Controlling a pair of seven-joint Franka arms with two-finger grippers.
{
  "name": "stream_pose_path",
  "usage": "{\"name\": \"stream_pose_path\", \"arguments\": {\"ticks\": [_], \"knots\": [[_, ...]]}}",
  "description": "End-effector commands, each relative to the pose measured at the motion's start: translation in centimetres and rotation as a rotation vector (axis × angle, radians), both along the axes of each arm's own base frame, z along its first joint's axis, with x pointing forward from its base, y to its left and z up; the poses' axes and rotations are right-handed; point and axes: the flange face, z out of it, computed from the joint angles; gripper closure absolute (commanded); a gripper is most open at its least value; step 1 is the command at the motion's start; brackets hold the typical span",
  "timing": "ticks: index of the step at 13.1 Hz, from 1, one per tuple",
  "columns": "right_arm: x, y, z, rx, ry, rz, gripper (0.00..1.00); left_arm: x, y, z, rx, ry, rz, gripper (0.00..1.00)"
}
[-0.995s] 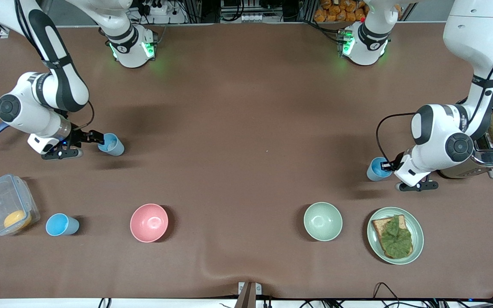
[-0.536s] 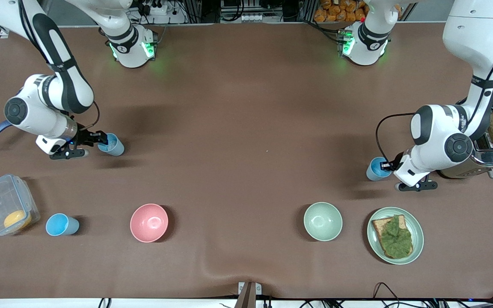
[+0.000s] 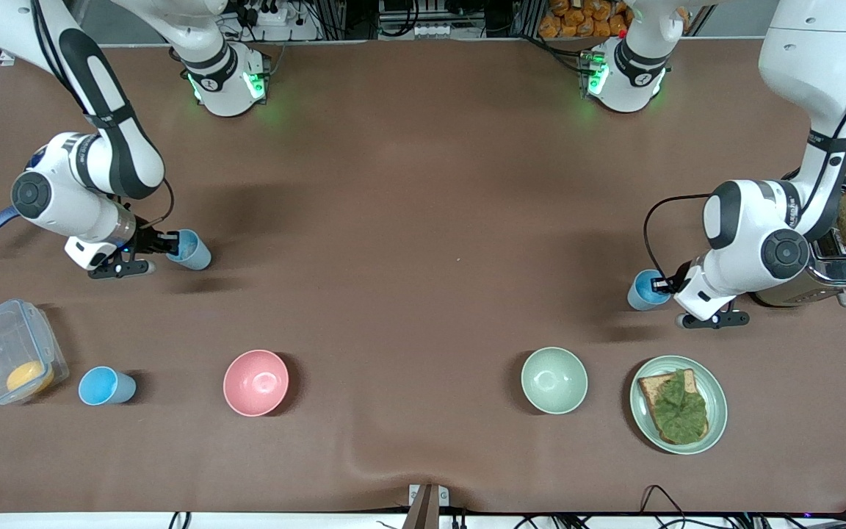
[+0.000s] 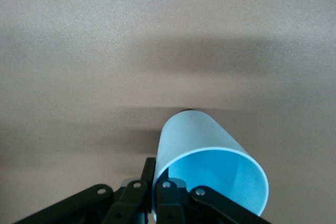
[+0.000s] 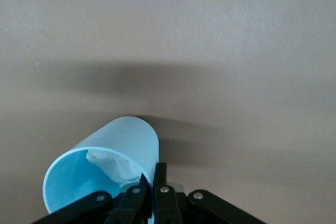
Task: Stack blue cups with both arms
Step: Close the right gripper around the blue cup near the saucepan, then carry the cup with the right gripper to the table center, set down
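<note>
The right gripper (image 3: 161, 243), a second ago spread wide around the rim of a blue cup (image 3: 189, 250) toward the right arm's end of the table, has now clamped down on that rim, one finger inside and one outside. With that, both arms have a cup in hand: the left gripper (image 3: 664, 283) stays clenched on the rim of the other cup (image 3: 644, 289), which stands beside the toaster (image 3: 830, 272) at the left arm's end. My guess is that the next step is lifting and bringing the two together. A third cup (image 3: 105, 386) stands untouched next to the clear container (image 3: 4, 356), nearer the front camera. The right wrist view adds something the front view cannot show: a crumpled white scrap (image 5: 118, 166) lies inside its cup (image 5: 105, 169). The left wrist view shows its cup (image 4: 210, 166) empty, with its wall pinched between the fingers (image 4: 167, 195).
</note>
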Motion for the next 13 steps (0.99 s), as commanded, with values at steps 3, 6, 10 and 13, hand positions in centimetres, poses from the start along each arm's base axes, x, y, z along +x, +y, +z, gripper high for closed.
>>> {"name": "stream_pose_path", "arguments": {"ticks": [3,6,10,13], "knots": [[4.7,6.1,5.6,0.032,-0.051,0.084,1.00,0.3,-0.3,0.3,-0.009,-0.006,0.018,1.00],[6.9,12.6,10.1,0.115,-0.037,0.088,1.00,0.2,-0.2,0.2,-0.010,-0.002,0.018,1.00],[6.2,26.2,13.1,0.104,-0.027,-0.047,1.00,0.3,-0.5,0.4,-0.009,-0.005,0.017,1.00],[4.4,38.4,11.5,0.080,0.000,-0.142,1.00,0.2,-0.3,0.3,-0.009,-0.002,0.018,1.00]]}}
